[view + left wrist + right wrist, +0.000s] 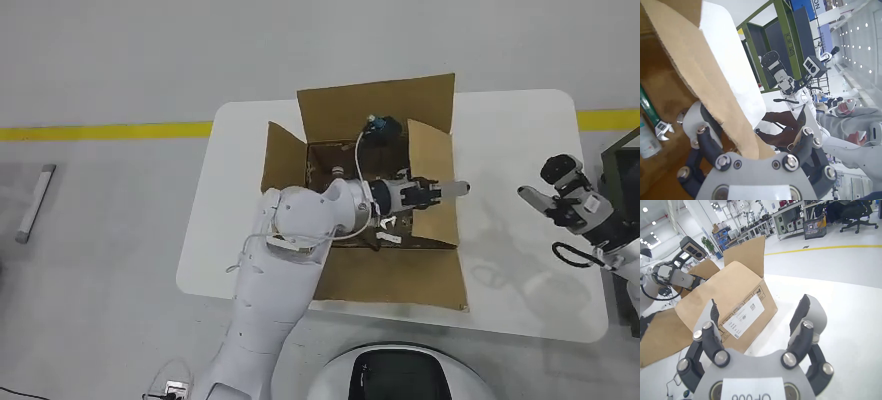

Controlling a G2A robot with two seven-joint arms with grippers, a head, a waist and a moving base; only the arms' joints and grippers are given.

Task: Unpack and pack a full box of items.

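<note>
Both pairs of jaws spread: left gripper [748, 121] straddles corrugated cardboard flap [696, 56], right gripper [761, 306] above smooth table [829, 294].

Brown cardboard box [390, 275], shown open on the white table [520, 270] with its flaps folded back; a white label is carried on one side wall. Inside, a green-handled wrench [654, 118] is laid beside a white bottle [646, 140].
</note>
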